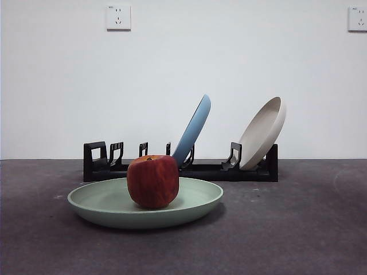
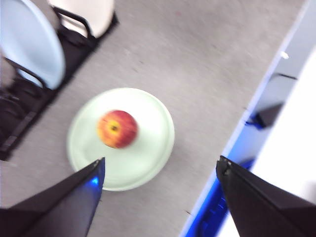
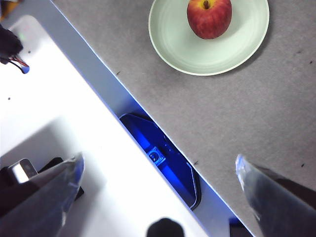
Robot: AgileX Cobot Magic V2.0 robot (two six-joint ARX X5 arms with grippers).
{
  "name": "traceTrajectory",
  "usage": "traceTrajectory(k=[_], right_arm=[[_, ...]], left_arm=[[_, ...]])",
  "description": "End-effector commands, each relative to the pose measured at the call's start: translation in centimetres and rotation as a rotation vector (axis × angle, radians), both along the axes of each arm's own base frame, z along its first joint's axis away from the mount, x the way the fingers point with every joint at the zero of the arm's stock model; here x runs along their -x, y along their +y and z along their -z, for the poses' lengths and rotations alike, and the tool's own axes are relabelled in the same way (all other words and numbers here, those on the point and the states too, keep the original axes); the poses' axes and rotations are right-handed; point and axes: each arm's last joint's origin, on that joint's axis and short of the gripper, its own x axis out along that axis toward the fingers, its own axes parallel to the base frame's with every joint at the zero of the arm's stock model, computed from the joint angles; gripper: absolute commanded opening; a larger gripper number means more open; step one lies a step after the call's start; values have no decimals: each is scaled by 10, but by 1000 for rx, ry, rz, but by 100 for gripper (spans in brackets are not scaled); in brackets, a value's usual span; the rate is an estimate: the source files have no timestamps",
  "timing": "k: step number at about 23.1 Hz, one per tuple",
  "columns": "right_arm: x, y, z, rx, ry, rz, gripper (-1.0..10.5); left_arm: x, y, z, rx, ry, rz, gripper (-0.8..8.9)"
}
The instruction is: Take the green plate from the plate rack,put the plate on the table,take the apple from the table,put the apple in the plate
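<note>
The green plate point(image 1: 109, 205) lies flat on the dark grey table point(image 1: 298, 229) in front of the black plate rack point(image 1: 229, 171). The red apple point(image 1: 152, 180) sits in the plate. It also shows in the left wrist view point(image 2: 117, 129) on the plate point(image 2: 148, 148) and in the right wrist view point(image 3: 209, 17) on the plate point(image 3: 197, 54). My left gripper point(image 2: 160, 170) is open and empty, high above the plate's near side. My right gripper point(image 3: 158, 170) is open and empty, high above the table's edge. Neither shows in the front view.
A light blue plate point(image 1: 194, 129) and a cream-white plate point(image 1: 262, 133) lean in the rack; they also show in the left wrist view, blue point(image 2: 27, 42) and cream-white point(image 2: 89, 12). The table's white edge with blue trim point(image 3: 148, 143) runs under the right gripper.
</note>
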Motion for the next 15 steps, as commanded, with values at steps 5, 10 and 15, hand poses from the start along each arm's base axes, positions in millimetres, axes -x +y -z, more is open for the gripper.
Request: traceTrajectory(k=[5,10,15], right_arm=[[9,-7,-2,-35,31,-7,315],[9,-6,-2,-56,53,-30,-11],[9,-6,-2,-60,54,-23,2]], left_arm=[[4,1,2,10,85,58,308],[4,1,2,7,86,59,-8],[4,1,2,7,79,53,-4]])
